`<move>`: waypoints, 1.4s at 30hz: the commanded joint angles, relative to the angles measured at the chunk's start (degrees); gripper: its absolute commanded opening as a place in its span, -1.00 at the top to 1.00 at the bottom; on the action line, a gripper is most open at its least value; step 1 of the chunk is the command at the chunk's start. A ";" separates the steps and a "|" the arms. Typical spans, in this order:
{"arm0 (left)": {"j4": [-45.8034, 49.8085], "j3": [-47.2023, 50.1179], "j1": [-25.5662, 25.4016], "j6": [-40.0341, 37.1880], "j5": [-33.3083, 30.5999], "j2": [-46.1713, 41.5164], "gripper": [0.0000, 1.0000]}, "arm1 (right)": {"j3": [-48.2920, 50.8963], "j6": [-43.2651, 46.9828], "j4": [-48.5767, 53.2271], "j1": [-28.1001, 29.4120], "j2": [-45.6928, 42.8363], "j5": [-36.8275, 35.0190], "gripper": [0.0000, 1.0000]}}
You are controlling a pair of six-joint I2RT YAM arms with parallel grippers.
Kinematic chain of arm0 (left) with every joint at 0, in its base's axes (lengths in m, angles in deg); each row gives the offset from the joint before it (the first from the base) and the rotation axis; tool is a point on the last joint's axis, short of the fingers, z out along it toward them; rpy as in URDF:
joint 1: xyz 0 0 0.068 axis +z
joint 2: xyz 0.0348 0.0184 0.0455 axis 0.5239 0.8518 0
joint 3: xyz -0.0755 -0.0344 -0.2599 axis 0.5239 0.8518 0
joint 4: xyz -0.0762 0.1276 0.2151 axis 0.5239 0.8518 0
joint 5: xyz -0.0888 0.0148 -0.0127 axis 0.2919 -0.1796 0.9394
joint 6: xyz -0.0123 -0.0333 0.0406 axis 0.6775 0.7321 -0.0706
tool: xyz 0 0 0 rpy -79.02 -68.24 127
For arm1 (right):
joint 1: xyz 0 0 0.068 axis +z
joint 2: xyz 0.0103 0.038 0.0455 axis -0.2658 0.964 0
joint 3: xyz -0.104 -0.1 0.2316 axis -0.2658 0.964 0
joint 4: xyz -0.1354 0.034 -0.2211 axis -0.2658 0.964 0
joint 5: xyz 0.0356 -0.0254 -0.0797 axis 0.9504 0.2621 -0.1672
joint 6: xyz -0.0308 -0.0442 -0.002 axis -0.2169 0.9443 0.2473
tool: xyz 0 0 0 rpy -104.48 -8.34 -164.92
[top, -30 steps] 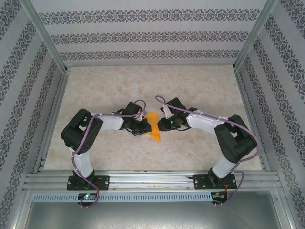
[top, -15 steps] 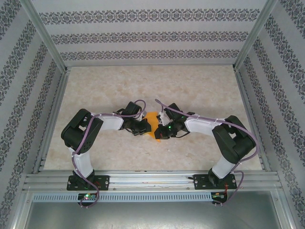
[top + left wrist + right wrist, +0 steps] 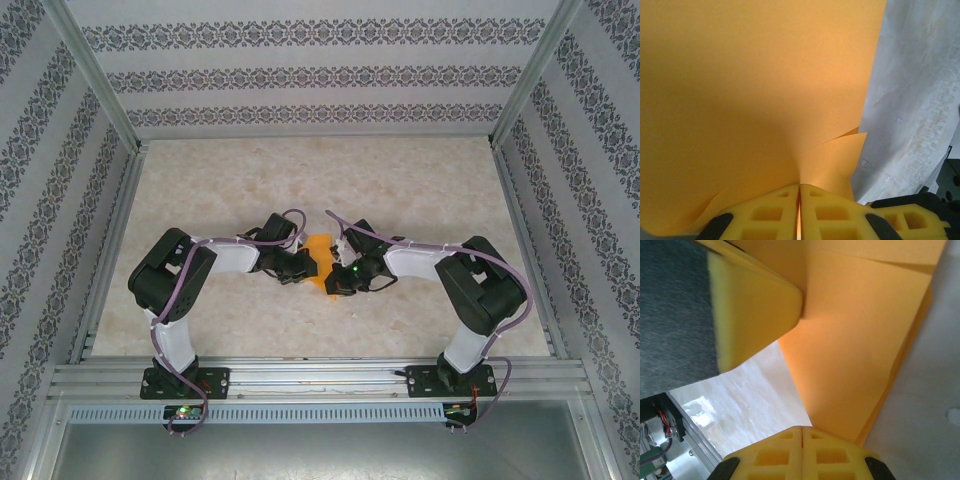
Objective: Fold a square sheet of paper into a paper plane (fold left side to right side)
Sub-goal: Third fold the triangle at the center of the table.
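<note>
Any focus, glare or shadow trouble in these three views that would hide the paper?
Top external: evenly lit and sharp, though the orange paper is small and partly covered by the arms. Left wrist: the paper is so close that it looks soft, with a brighter warm patch mid-frame and shading towards the left. Right wrist: the left gripper's pad at top left is soft, and the table shows a glare patch.

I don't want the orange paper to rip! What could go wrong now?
The left gripper pinches the orange paper while the shut right gripper sits at its edge; a tug either way could tear it. The paper's layers gape open near the left pinch, so the fold might crease crooked.
</note>
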 commanded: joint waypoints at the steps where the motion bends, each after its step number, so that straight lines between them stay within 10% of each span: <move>1: 4.97 1.47 -0.48 -0.12 -3.55 2.88 0.78 | 1.25 -0.99 0.07 0.13 0.97 -0.87 1.00; 42: 7.01 -0.20 -0.14 -0.64 -4.19 3.64 0.78 | 5.27 -0.12 13.15 -1.01 -5.61 -3.37 1.00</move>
